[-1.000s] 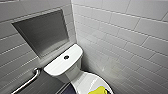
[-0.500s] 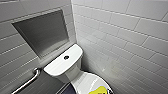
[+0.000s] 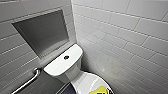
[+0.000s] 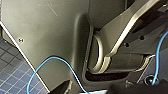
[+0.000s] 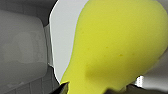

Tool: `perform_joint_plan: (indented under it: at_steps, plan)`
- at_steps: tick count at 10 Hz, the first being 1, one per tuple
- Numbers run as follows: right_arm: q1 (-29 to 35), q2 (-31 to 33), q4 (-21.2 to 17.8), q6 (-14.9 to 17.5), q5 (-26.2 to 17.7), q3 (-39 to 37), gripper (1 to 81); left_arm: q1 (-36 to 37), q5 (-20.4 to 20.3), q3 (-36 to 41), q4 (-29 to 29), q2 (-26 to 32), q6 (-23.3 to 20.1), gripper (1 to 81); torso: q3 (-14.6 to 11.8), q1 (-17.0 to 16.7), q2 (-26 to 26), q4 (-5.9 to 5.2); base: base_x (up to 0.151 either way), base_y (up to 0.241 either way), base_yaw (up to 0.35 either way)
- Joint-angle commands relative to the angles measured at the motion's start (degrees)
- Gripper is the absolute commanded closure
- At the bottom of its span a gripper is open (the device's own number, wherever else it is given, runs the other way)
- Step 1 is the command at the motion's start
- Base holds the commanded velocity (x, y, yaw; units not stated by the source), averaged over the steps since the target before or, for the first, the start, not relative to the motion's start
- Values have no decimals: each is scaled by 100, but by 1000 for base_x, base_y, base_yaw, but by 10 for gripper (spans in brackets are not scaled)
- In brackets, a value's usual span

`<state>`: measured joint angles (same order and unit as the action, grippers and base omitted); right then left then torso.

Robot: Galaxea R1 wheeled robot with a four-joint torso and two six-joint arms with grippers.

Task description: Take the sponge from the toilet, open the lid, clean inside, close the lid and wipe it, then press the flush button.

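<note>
Sponge flat on the lid, tiled wall close alongside; right gripper at it, grasp unclear

Tiled wall tight beside toilet; grab bar opp. side

Flat bright yellow-green sponge over the shut glossy white oval lid, white ceramic toilet, front of tank.
</note>
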<state>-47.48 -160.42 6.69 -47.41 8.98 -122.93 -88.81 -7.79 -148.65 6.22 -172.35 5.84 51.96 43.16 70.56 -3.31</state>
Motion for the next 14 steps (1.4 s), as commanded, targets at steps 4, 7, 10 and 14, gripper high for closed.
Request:
perform_joint_plan:
  at_steps: [4,7,10,14]
  plan:
    - [682,-555,113,-40,-107,-828,10,-168,427,29,-42,16,-13,10,0,0,0,0,0,0,0]
    - [551,-775,122,-32,-107,-1311,10,-203,427,29,-50,16,-13,10,0,0,0,0,0,0,0]
    - [392,-1047,130,-32,-11,-1811,10,-264,427,29,-42,7,-13,10,0,0,0,0,0,0,0]
    - [542,-1083,131,47,24,-1777,10,-309,419,29,-68,25,-13,10,0,0,0,0,0,0,0]
